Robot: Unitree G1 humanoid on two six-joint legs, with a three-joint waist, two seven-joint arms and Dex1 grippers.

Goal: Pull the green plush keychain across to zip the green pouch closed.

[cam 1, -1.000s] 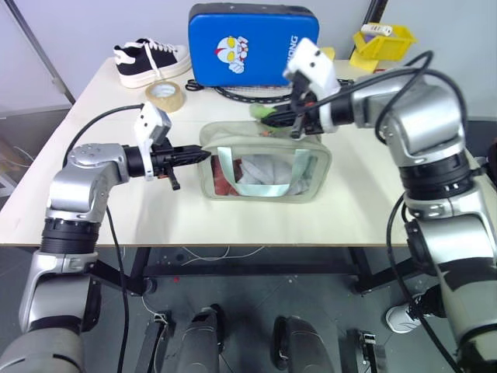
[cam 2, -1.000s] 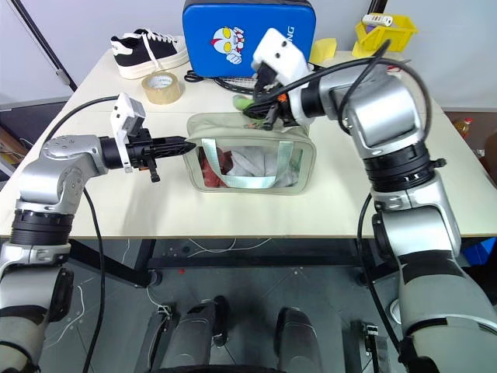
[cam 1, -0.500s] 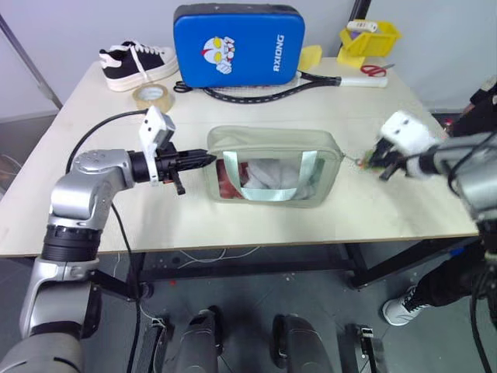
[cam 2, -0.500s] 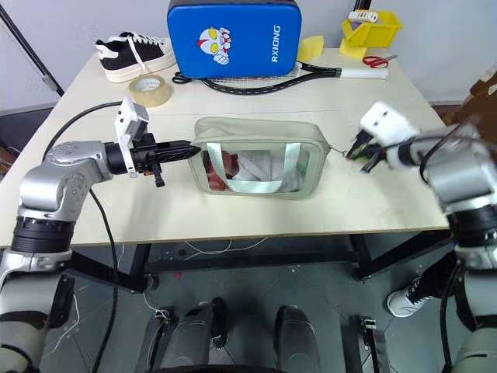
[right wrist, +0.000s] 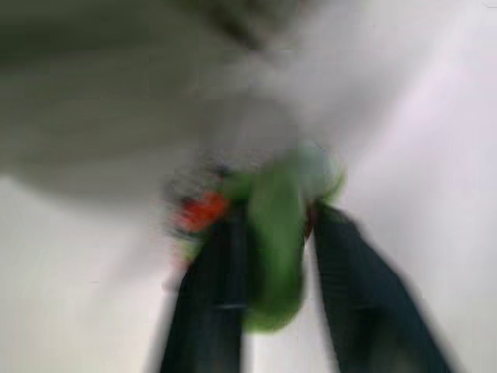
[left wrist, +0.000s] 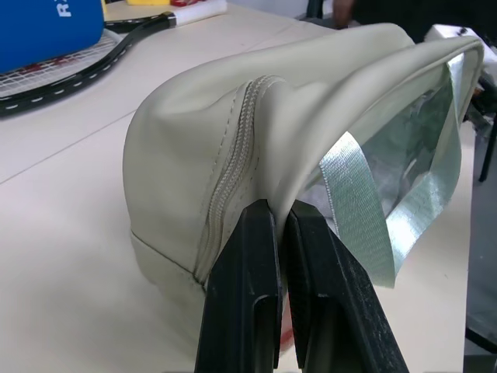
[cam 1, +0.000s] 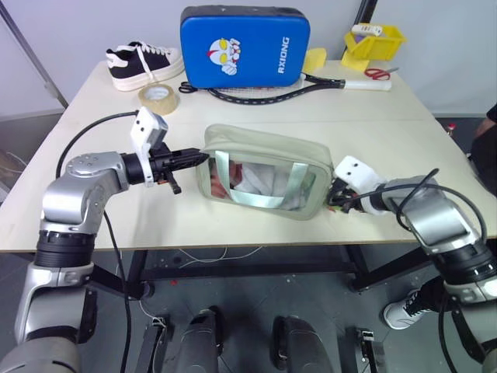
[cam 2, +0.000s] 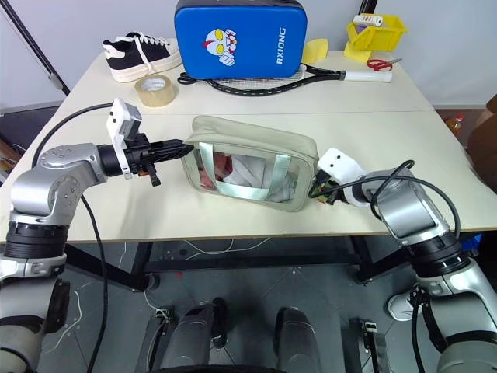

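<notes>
— Looking at the green pouch, where does it sit?

— On the pale surface, near the front edge, lying slantwise with its clear window and strap handles toward the robot. Its zipper seam runs along the top, and at the end seen from the left wrist the teeth are closed.

— And the left tool?

— Pinched tight on a fold of the pouch's fabric at its left end, right beside the zipper seam; the two black fingers are nearly touching each other with the material caught between them.

— What about the right tool?

— Low at the pouch's right end, close to the surface. The green plush keychain sits between its fingers, with an orange-red bit beside it. The picture is smeared, so I cannot tell whether the fingers press on the plush or stand loosely around it.

— Anything else on the surface?

— At the back, well apart from the pouch: a blue padded case, a black-and-white sneaker, a tape roll, a racket and a yellow bin.
</notes>
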